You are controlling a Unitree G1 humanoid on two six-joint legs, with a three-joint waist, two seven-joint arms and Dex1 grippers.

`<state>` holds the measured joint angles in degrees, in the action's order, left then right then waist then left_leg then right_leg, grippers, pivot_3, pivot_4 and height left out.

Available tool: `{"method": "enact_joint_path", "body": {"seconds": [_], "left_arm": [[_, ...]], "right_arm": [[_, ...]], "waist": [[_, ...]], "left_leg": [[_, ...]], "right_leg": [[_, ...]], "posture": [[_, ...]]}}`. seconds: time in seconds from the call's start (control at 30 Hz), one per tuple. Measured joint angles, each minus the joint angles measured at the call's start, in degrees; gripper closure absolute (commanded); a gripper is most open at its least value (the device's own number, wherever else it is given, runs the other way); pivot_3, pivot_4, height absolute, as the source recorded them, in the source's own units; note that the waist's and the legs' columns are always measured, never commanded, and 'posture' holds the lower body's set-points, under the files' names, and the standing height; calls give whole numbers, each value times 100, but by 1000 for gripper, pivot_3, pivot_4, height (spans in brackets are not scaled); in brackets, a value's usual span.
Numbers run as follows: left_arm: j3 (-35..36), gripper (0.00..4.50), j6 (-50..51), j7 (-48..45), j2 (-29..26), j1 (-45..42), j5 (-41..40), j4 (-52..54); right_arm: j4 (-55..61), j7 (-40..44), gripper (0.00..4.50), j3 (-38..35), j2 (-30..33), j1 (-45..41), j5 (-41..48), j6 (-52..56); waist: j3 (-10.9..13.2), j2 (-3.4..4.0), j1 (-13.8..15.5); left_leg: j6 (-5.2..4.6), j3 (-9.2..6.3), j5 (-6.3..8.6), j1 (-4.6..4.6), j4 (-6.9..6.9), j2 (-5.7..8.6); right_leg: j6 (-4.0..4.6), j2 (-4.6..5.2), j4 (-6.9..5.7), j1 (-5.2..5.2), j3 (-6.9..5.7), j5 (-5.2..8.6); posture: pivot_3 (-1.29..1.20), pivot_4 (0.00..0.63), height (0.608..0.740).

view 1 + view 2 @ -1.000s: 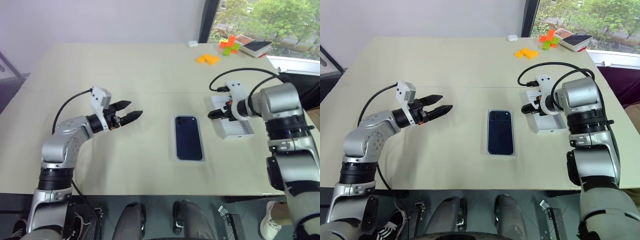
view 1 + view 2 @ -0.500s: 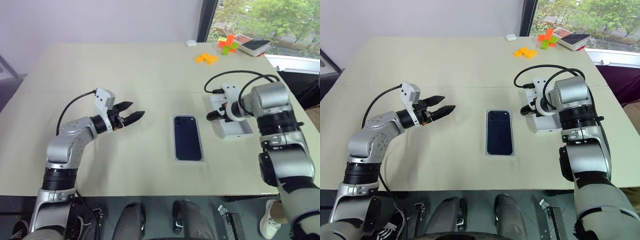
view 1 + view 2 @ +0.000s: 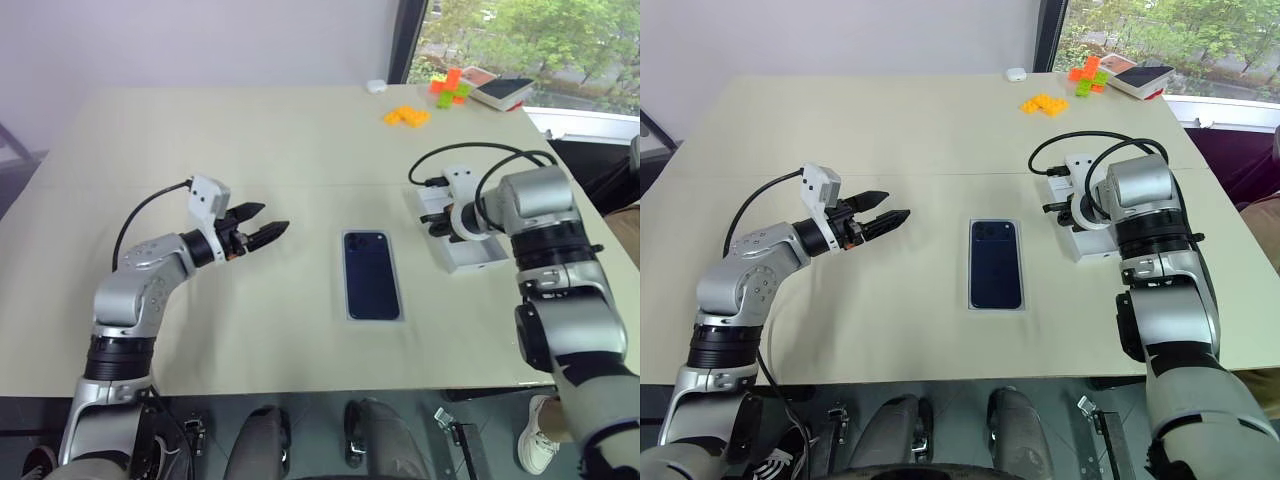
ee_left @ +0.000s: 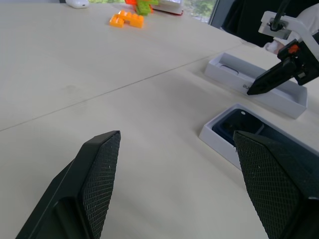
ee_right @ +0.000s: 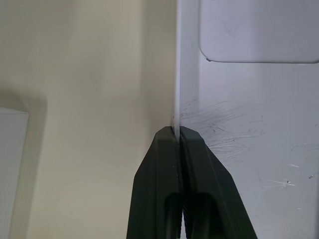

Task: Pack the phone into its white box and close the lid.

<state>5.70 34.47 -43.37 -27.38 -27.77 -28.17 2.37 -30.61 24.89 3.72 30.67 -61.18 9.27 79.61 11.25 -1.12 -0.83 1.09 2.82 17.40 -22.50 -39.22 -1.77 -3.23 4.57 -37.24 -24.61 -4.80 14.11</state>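
Right gripper (image 5: 177,133): black two-fingered tool, pinched tight on the thin side wall of the lid (image 3: 1095,243), a shallow white rectangular cardboard cover lying open side up on the table's right part.
Left gripper (image 3: 892,217): black fingers spread wide, holding nothing, hovering over the bare table left of the phone, pointing toward it.
Phone (image 3: 371,276): slim dark navy-blue smartphone, glossy back up, camera cluster at its far corner, lying inside the white box (image 4: 214,135), a shallow white cardboard tray at the table's middle.
Box and lid: apart, the lid to the right of the box, nearer the far side.
Table (image 3: 260,130): pale beige flat top.
Far corner: orange toy bricks (image 3: 405,116), green and orange-red bricks (image 3: 449,88), a small white rounded case (image 3: 375,86).
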Motion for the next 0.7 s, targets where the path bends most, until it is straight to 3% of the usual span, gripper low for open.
{"method": "enact_joint_path", "body": {"seconds": [0.17,0.4,0.47,0.6,0.7], "left_arm": [[1,684,0,11,-2,-4,1,-1],[16,684,-1,4,-25,-16,0,-16],[35,684,-1,-3,-82,-17,0,-49],[246,684,7,17,-111,-48,-113,-132],[386,684,77,72,-107,-126,-286,-123]], "right_arm": [[-68,-146,4436,-1263,-433,-184,452,-397],[929,269,4436,-1815,-853,-217,1291,-858],[1031,190,4436,-2345,-1134,-232,1687,-687],[1030,-320,4436,-4295,-2038,-606,2801,407],[1201,-744,4436,-5152,-2620,-625,3256,1022]], "waist": [[1,2,-12],[1,2,11],[1,2,18],[1,2,14],[0,4,9]], "left_leg": [[1,1,-1,1,3,-3],[1,0,-1,-4,7,-2],[1,0,-1,-4,7,-2],[2,-1,-1,-4,7,-6],[2,-2,-1,-4,9,-6]], "right_leg": [[0,-3,-2,-3,0,0],[-1,-1,5,-3,-1,0],[-1,1,4,-3,-1,0],[0,0,2,-3,-3,0],[0,0,3,-3,-1,0]], "posture": [[0,150,740],[0,150,740],[0,150,740],[0,150,740],[0,150,740]]}}
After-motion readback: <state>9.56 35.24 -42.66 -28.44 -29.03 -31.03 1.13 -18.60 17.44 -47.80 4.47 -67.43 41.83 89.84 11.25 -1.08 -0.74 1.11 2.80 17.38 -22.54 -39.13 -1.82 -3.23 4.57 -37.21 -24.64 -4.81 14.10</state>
